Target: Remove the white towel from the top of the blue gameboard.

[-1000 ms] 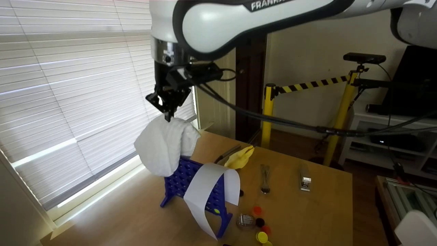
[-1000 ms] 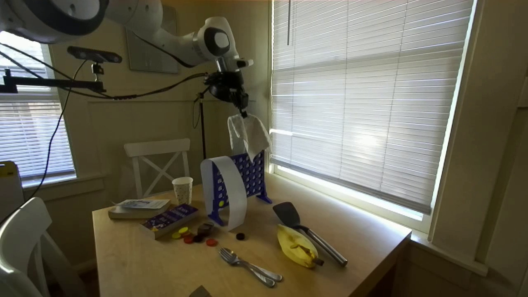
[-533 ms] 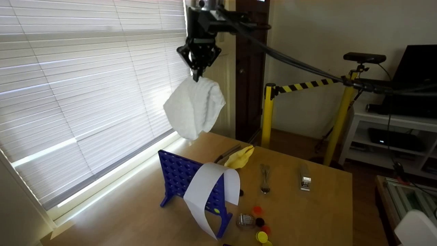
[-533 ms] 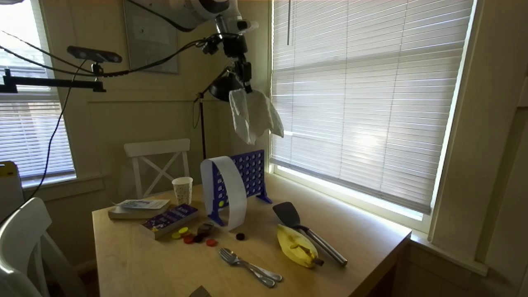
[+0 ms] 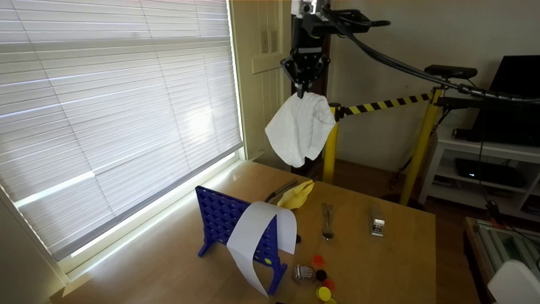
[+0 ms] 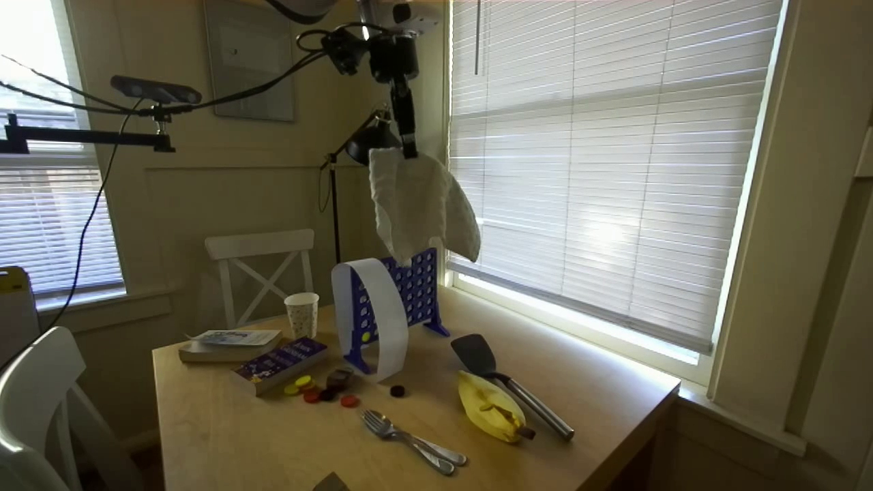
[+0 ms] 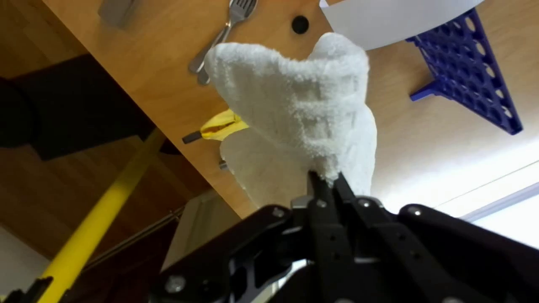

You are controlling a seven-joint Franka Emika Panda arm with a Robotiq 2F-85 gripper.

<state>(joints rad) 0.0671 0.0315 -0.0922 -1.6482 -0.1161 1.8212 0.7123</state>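
My gripper is shut on the white towel, pinching it near its top. The towel hangs in loose folds in the air, above the far part of the table near the yellow item. The gripper and towel also show in an exterior view, where the towel overlaps the board's top edge in the picture. The blue gameboard stands upright on its legs, apart from the towel. In the wrist view the towel spreads beyond the fingertips, with the gameboard to the right.
A white curved band drapes over one end of the board. A yellow banana-like item, a spatula, forks, books, a cup and several game chips lie around it. A yellow post stands behind the table.
The towel, which lay against the board's top a second ago, has been lifted off and carried sideways, away from the board toward the yellow item's side. The gameboard has not moved.
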